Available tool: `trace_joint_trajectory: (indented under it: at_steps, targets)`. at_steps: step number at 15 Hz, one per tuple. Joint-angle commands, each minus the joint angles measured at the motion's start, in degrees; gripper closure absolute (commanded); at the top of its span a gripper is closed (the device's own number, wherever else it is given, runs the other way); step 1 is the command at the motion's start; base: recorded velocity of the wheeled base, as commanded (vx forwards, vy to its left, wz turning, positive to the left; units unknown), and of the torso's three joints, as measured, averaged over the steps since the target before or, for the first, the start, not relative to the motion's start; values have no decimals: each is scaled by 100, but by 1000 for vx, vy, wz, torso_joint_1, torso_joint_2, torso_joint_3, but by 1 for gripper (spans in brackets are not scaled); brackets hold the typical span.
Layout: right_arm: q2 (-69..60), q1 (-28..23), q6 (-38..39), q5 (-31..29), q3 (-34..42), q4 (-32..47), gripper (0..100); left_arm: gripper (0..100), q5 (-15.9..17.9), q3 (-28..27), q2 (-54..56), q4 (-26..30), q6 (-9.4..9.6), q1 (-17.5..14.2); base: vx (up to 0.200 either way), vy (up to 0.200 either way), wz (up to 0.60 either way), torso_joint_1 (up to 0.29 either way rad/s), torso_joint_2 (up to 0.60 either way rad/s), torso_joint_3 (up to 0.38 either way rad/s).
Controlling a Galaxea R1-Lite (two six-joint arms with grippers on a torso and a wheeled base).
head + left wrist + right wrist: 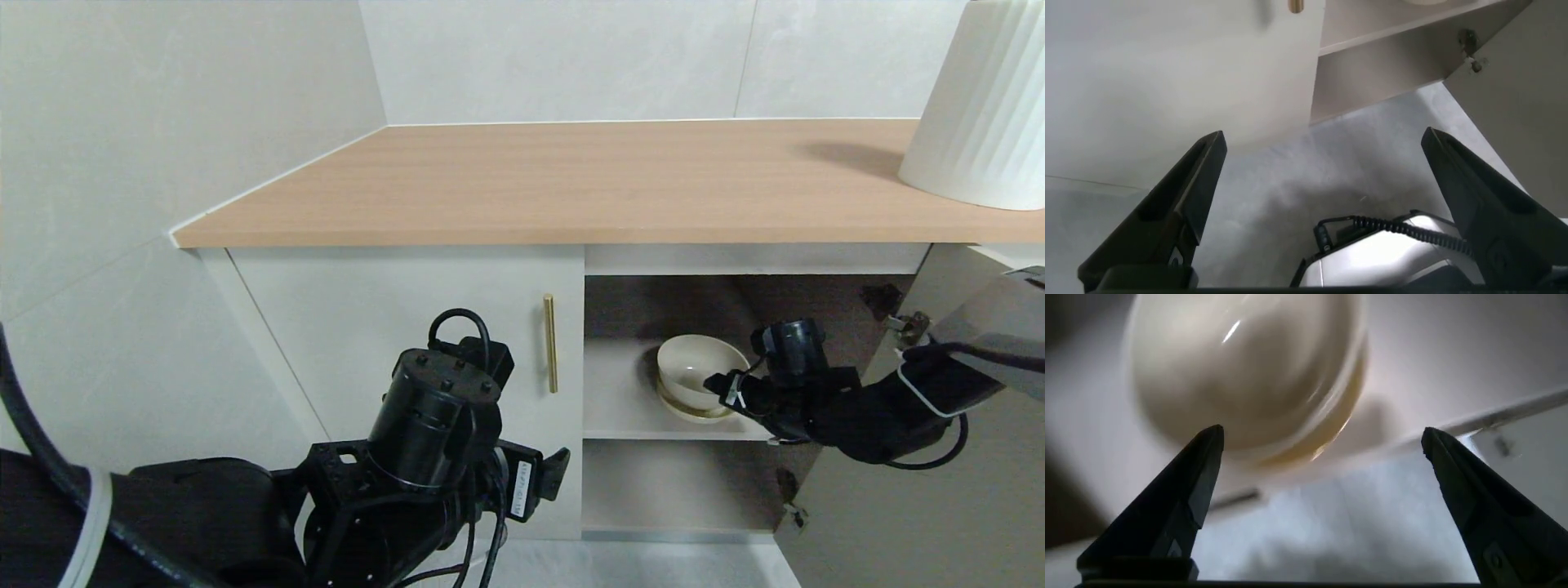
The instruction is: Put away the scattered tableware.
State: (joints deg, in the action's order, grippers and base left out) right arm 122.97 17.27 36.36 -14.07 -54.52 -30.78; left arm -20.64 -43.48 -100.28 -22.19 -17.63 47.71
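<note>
Glossy cream ceramic bowl (700, 371) sat on the white cabinet shelf (616, 404), atop a yellowish dish (694, 412). Right gripper (722, 385) was just beside it, jaws released. Left gripper (1323, 140) was low over the floor, jaws released.

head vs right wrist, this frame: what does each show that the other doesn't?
Head view adds: the wooden countertop, the white ribbed vessel standing on it, and the closed door's gold handle. Right wrist view adds: the right hand with its fingers spread open, and the cream bowl beyond them, not gripped. Shared: that bowl sitting on a yellowish-rimmed dish on the cabinet shelf.
</note>
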Motion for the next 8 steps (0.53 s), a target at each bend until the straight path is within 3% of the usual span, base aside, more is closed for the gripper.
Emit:
trace_joint_trajectory:
  at_steps: [1,3,7,8]
  targets:
    - [-423,110,-94,71,187,116,0,0,-10,7,123,-5,5,-69,0,0,0,0,0,0]
    - [-1266,224,-156,326,451,846,0,0,-177,94,580,-5,23,-227,0,0,0,0,0,0]
    - [-3314,417,-1052,941,1189,2208,0,0,-10,657,1133,-23,75,-851,0,0,0,0,0,0]
    - [-3719,505,-1202,950,1171,2683,0,0,-2,762,1256,-14,163,-975,0,0,0,0,0,0]
